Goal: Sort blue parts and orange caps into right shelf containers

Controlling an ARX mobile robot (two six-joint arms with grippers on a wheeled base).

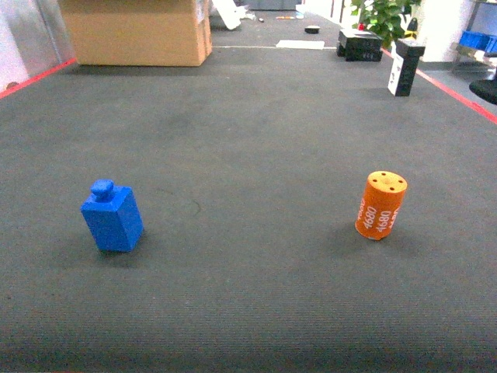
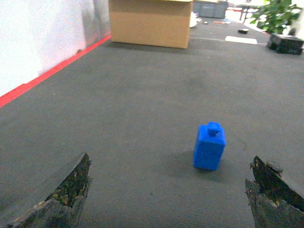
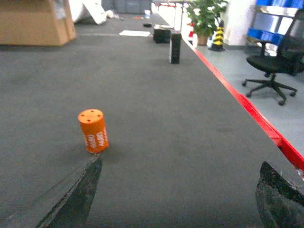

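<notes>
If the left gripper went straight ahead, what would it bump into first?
Probably the small blue plastic block with a knob on top, standing upright between the open left gripper fingers' line, slightly right of centre; depth is uncertain.

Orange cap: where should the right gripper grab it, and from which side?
Grip the orange cap across its round side wall at mid-height, probably approaching from the near side with the open right gripper. It stands upright, slightly tilted, alone on the carpet, so both sides are free.

Blue part (image 1: 112,217): blocky, knobbed top, upright on grey carpet, left. Orange cap (image 1: 380,205): cylindrical, white "4680" markings, upright, well apart, right.
</notes>
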